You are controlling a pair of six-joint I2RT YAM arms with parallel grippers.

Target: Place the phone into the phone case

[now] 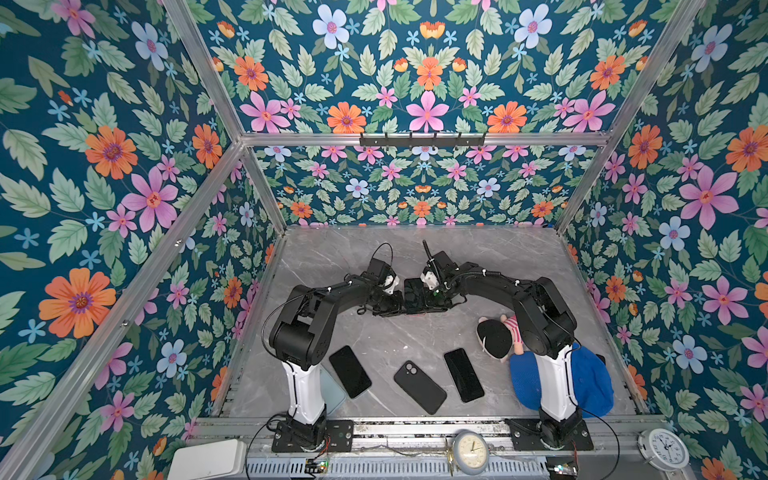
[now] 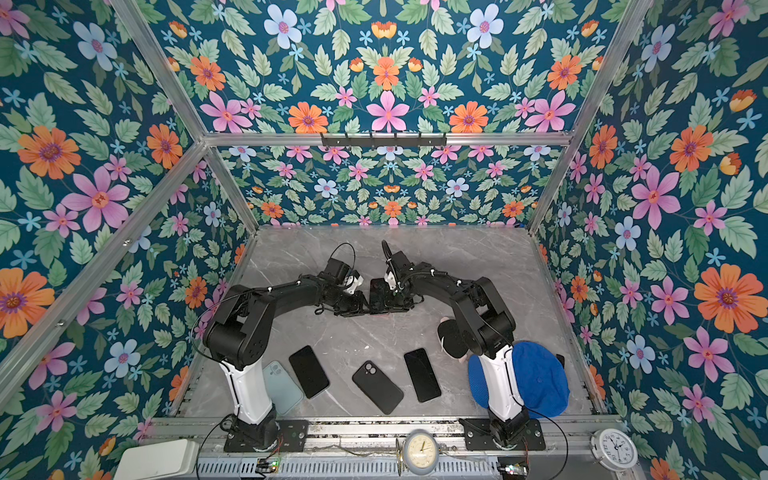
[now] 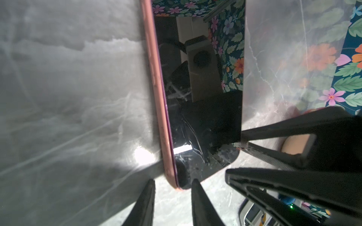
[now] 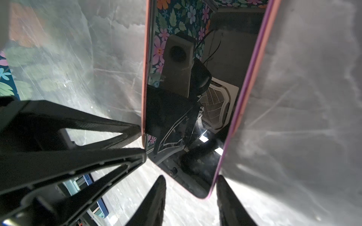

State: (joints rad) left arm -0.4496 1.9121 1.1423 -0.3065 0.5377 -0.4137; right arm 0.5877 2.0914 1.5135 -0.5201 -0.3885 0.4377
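Observation:
A dark-screened phone point(image 1: 413, 293) point(image 2: 379, 293) lies mid-table between both grippers. In the left wrist view its screen point(image 3: 195, 97) sits in a pink phone case point(image 3: 156, 78), with a purple phone edge showing above the pink rim. The right wrist view shows the same screen point(image 4: 176, 117) and rim point(image 4: 261, 52). My left gripper point(image 3: 173, 183) point(image 1: 392, 297) is open astride one corner. At another corner my right gripper point(image 4: 191, 178) point(image 1: 432, 293) is open, one finger point(image 4: 220, 180) against the purple edge.
Near the front lie a black phone point(image 1: 350, 371), a black case point(image 1: 419, 386), another black phone point(image 1: 463, 375) and a light blue case point(image 2: 282, 386). A doll point(image 1: 494, 336) and a blue cap point(image 1: 590, 386) sit by the right arm's base.

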